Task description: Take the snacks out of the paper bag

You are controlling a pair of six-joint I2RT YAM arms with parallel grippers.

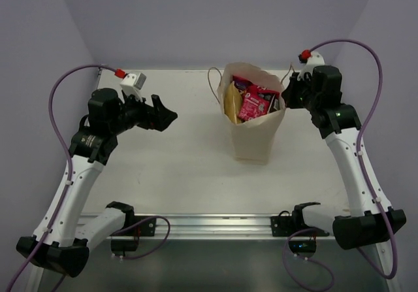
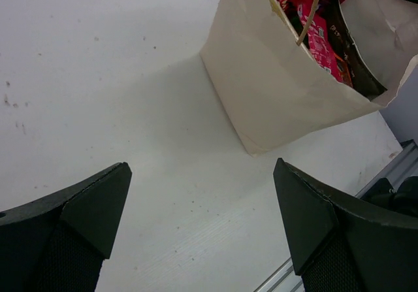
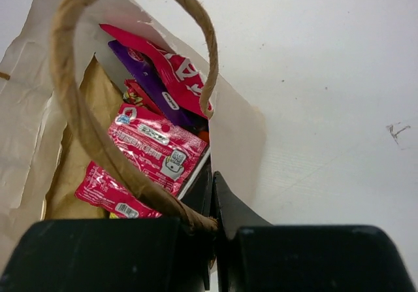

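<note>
**No Snacks Out Yet**

The paper bag [image 1: 251, 138] stands up on the table [image 1: 176, 174], near the middle. All the snacks [image 1: 256, 101] I can see are inside it, like a pink packet [image 3: 157, 149] and a purple packet [image 3: 151, 86]. None lie on the table, so the whole job is left. The right gripper [image 3: 212, 191] pinches the bag's rim beside a string handle [image 3: 78, 115]. The left gripper [image 1: 166, 117] is wide open and holds nothing, well apart from the bag.

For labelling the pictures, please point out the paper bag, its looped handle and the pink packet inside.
paper bag [image 1: 251, 140], top external view, front wall.
looped handle [image 3: 65, 76], right wrist view, left side of the loop.
pink packet [image 3: 157, 149], right wrist view, middle of its printed face.
</note>
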